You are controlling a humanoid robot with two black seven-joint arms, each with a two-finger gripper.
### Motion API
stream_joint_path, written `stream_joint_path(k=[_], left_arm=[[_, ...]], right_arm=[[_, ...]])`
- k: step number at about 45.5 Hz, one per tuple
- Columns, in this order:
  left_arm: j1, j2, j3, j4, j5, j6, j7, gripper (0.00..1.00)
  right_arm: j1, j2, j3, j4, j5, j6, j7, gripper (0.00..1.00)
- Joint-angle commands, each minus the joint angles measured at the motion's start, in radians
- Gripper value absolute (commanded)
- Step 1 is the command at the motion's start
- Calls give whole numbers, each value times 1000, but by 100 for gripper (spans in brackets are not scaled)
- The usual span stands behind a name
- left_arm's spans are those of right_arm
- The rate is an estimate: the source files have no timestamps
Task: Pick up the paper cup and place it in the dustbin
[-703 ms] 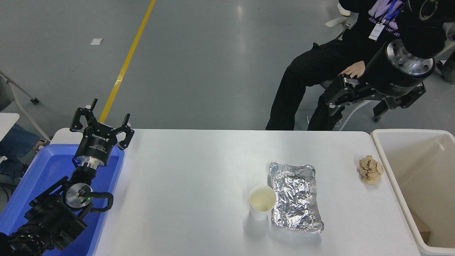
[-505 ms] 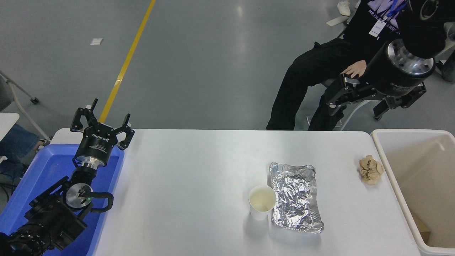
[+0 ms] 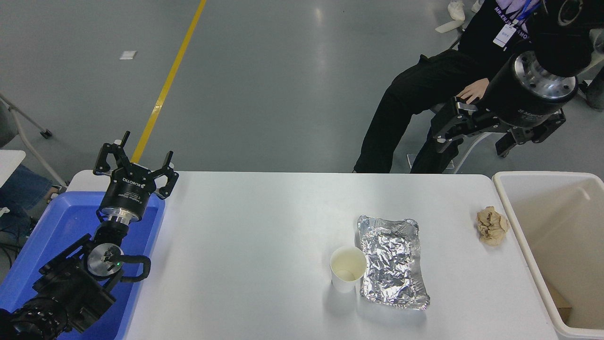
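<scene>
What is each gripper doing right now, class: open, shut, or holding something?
Left gripper: open, empty, parked above the blue tub.
Right gripper: open, empty, raised beyond the table's far edge.

Crumpled silver foil tray (image 3: 392, 262): flat on white table (image 3: 255, 245), well below and left of raised right pincer. Crumpled brown paper ball (image 3: 491, 225): below same pincer. Blue tub (image 3: 19, 264): beneath left pincer. Seated person (image 3: 424, 89): behind right pincer.
</scene>
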Motion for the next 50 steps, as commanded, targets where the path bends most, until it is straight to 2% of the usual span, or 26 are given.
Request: stream_joint_path(k=[1,39,50], left_arm=[[0,1,0,0,0,0,-2,98],[0,1,-1,0,0,0,0,98],[0,1,-1,0,0,0,0,98]], right_arm=[[1,0,0,0,0,0,0,100],[-11,4,-15,0,0,0,0,100],[-26,7,-13,0,44,0,0,100]])
